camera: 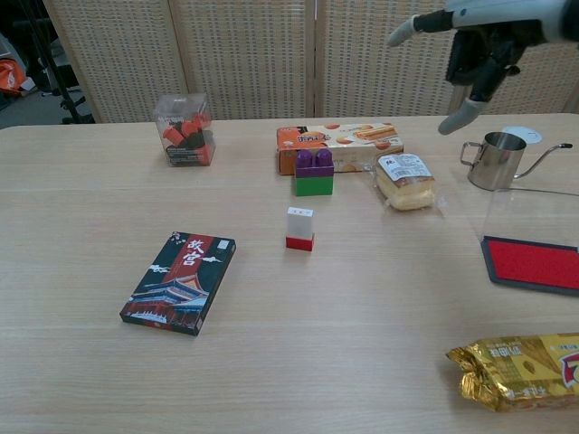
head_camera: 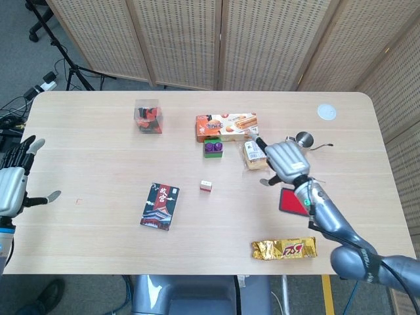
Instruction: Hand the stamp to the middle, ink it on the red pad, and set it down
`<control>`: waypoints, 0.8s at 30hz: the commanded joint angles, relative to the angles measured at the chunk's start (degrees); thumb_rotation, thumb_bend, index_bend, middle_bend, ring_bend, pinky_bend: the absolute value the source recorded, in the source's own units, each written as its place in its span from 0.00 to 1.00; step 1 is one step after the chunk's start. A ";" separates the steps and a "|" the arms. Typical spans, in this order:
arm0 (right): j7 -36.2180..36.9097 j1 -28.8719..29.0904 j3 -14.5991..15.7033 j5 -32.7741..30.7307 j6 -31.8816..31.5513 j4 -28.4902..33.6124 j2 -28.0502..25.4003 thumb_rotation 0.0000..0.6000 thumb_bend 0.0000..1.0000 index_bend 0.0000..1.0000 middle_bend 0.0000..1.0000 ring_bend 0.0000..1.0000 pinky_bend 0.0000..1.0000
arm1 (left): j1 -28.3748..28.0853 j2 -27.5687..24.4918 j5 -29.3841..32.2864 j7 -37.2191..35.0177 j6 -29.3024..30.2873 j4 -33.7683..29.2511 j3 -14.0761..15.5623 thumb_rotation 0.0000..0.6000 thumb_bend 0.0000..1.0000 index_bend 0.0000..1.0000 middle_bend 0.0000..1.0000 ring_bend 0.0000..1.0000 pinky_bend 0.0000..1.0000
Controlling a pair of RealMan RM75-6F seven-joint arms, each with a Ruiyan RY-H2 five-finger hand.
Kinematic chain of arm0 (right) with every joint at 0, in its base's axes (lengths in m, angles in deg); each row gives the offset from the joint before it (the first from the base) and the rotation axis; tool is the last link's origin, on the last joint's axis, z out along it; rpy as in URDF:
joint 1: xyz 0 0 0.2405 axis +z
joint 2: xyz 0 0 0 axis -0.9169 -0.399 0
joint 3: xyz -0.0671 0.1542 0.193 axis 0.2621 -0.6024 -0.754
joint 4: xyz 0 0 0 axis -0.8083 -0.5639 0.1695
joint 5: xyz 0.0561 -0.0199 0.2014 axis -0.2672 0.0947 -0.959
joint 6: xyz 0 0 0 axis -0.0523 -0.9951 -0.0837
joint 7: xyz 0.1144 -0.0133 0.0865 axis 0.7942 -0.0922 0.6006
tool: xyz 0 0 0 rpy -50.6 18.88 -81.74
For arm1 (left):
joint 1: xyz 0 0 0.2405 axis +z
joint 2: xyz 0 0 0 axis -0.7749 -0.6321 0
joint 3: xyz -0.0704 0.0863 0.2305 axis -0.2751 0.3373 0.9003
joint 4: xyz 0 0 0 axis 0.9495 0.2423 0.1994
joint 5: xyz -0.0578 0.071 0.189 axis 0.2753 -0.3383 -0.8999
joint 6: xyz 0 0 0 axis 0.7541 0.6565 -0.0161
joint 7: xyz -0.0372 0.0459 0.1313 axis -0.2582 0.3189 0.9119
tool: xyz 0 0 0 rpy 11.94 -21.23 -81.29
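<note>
The stamp (head_camera: 206,186) (camera: 299,228), a small white block with a red base, stands upright near the table's middle. The red ink pad (head_camera: 289,203) (camera: 534,263) lies open to its right, partly hidden by my right arm in the head view. My right hand (head_camera: 283,161) (camera: 479,36) hovers above the table between the wrapped bread and the pad, fingers spread, holding nothing. My left hand (head_camera: 13,184) is above the table's left edge, fingers apart and empty; the chest view does not show it.
A card box (head_camera: 159,205) lies left of the stamp. Purple and green blocks (head_camera: 212,147), a biscuit box (head_camera: 226,126), wrapped bread (head_camera: 254,153) and a steel pitcher (head_camera: 302,143) sit behind. A clear box of red pieces (head_camera: 148,116) is back left. A gold snack bag (head_camera: 283,249) lies front right.
</note>
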 commanded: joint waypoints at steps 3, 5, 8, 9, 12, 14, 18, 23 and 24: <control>-12.17 10.36 2.33 -17.32 -3.35 -5.31 11.80 1.00 0.00 0.14 0.94 1.00 1.00 | 0.02 -0.86 1.38 -1.29 -2.24 0.47 -1.11 1.00 0.00 0.00 0.00 0.00 0.00; -13.80 12.33 2.36 -21.06 -4.78 -5.62 14.23 1.00 0.00 0.24 0.95 1.00 1.00 | -0.03 -0.96 1.68 -1.47 -2.86 0.66 -1.39 1.00 0.00 0.00 0.00 0.00 0.00; -17.22 15.98 2.23 -26.98 -8.37 -6.56 18.70 1.00 0.00 0.31 0.95 1.00 1.00 | -0.11 -1.15 2.19 -1.76 -4.18 0.95 -1.80 1.00 0.00 0.00 0.00 0.00 0.00; -17.97 16.81 2.14 -28.44 -9.24 -6.93 19.82 1.00 0.00 0.32 0.95 1.00 1.00 | -0.13 -1.19 2.29 -1.83 -4.47 1.00 -1.89 1.00 0.00 0.00 0.00 0.00 0.00; -20.68 19.55 1.74 -33.73 -13.02 -9.17 24.04 1.00 0.00 0.35 0.96 1.00 1.00 | -0.11 -1.42 2.40 -2.13 -5.45 1.06 -2.18 1.00 0.00 0.00 0.00 0.00 0.00; -21.52 20.63 1.40 -35.93 -15.39 -11.32 26.89 1.00 0.03 0.35 0.96 1.00 1.00 | 0.02 -1.59 2.32 -2.38 -5.78 1.07 -2.36 1.00 0.00 0.00 0.00 0.00 0.00; -22.36 21.75 0.56 -38.88 -18.28 -14.96 31.12 1.00 0.09 0.35 0.96 1.00 1.00 | 0.28 -1.88 2.27 -3.05 -6.43 1.12 -2.72 1.00 0.00 0.00 0.00 0.00 0.00; -21.91 22.26 -0.79 -38.88 -20.47 -18.47 34.97 1.00 0.18 0.38 0.96 1.00 1.00 | 0.47 -2.18 1.78 -3.46 -7.32 1.03 -2.95 1.00 0.00 0.00 0.00 0.00 0.00; -21.80 22.29 -0.95 -38.79 -20.79 -19.11 35.61 1.00 0.19 0.38 0.96 1.00 1.00 | 0.56 -2.26 1.71 -3.54 -7.36 1.00 -2.99 1.00 0.00 0.00 0.00 0.00 0.00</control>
